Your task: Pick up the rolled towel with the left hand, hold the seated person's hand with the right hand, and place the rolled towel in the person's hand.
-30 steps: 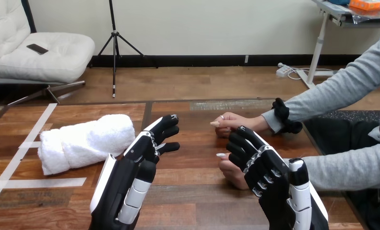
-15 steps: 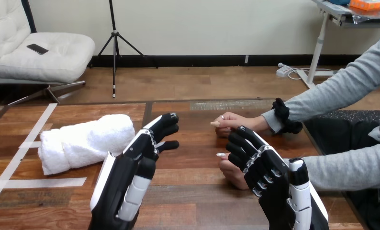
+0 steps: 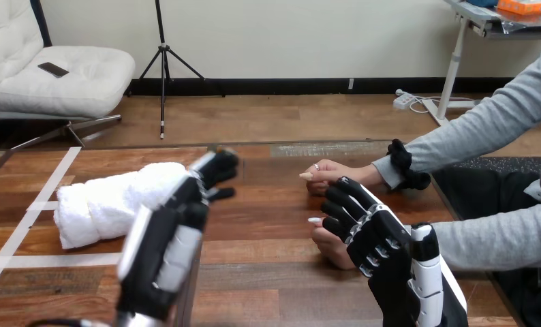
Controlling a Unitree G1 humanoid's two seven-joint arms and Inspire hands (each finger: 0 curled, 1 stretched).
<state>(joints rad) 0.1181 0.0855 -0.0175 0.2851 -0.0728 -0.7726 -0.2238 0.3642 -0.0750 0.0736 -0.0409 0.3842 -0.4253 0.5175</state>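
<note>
The rolled towel lay just left of your left hand, its fingers straight and apart; your right hand, fingers relaxed, sat over the person's hand.

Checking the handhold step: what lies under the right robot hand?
The person's nearer hand, resting on the table: its fingertip and lower edge show at the left of the right robot hand. Its back and wrist are covered, so whether the two touch cannot be seen.
</note>
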